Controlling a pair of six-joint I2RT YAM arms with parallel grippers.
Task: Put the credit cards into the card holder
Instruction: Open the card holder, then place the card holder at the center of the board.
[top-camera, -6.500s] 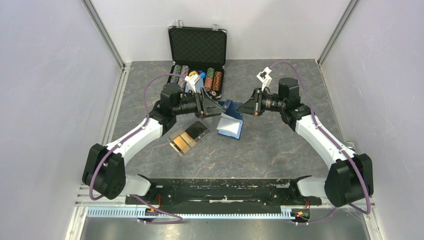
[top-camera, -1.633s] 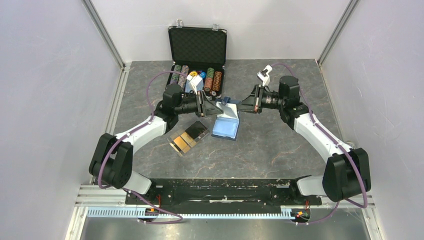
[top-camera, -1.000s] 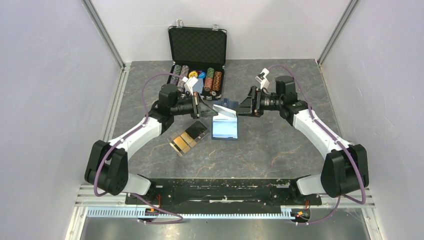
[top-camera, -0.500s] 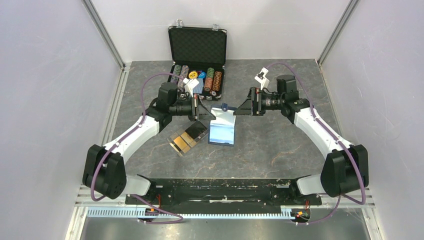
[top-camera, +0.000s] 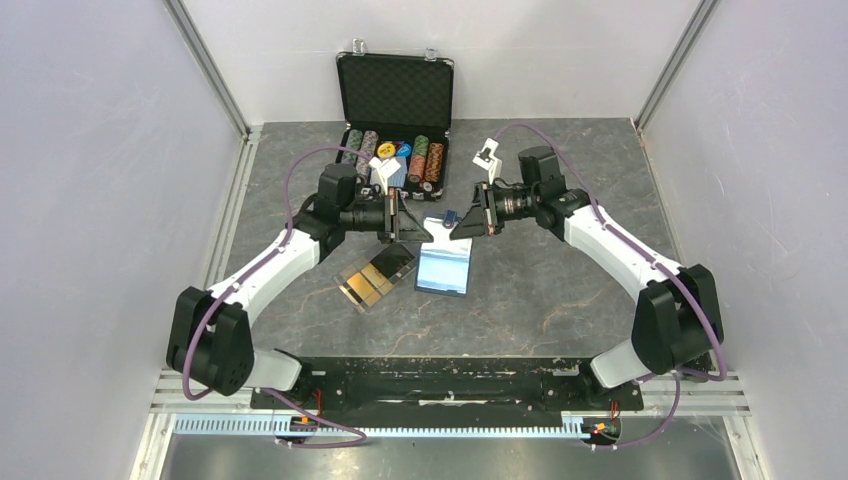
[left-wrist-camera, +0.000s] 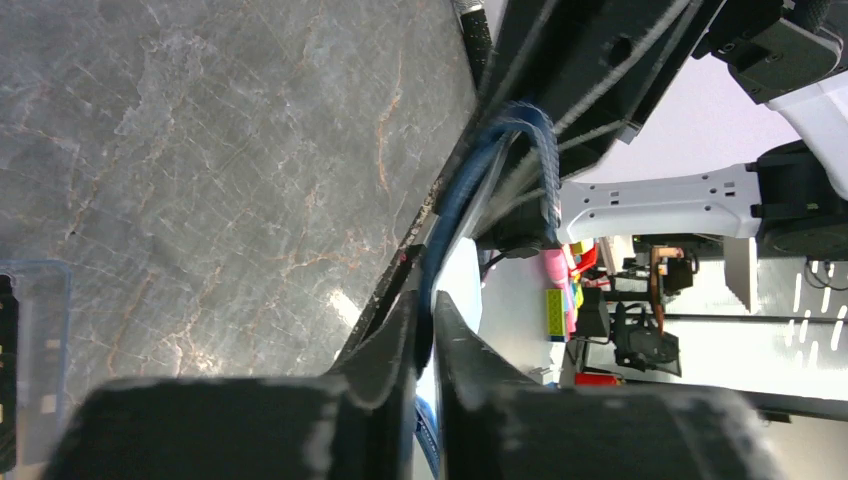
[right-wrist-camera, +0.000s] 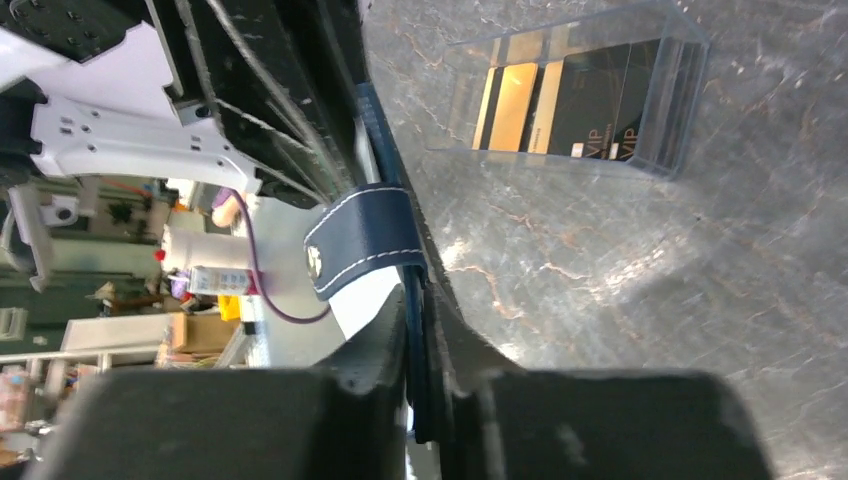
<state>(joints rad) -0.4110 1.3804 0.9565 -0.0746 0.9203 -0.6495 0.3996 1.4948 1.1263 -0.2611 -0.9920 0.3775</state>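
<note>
Right arm has swung in leftward since half a second ago; right gripper (top-camera: 460, 226) now sits close to left gripper (top-camera: 408, 224), both just on the near side of the chip case (top-camera: 394, 95). Card holder (top-camera: 444, 270) has squared up and lies flatter than several seconds back.

Pose: both arms reach forward with forearms angled inward. The wrists are turned so the fingers point at each other across the holder's far edge.

Left gripper: fingers nearly together, pinching the thin blue edge of the holder. Right gripper: fingers likewise close-set on the navy edge, just below the snap tab (right-wrist-camera: 365, 240), which curls over beside them.

Holder is open, pale inner face up, directly on the near side of the chip case. Its far edge is lifted between the grippers, the near part also off the table.

Credit cards (right-wrist-camera: 575, 95), gold and dark, lie flat in a clear tray (right-wrist-camera: 688, 95), nearer than the chip case and toward its left. The tray is just beside the holder.
</note>
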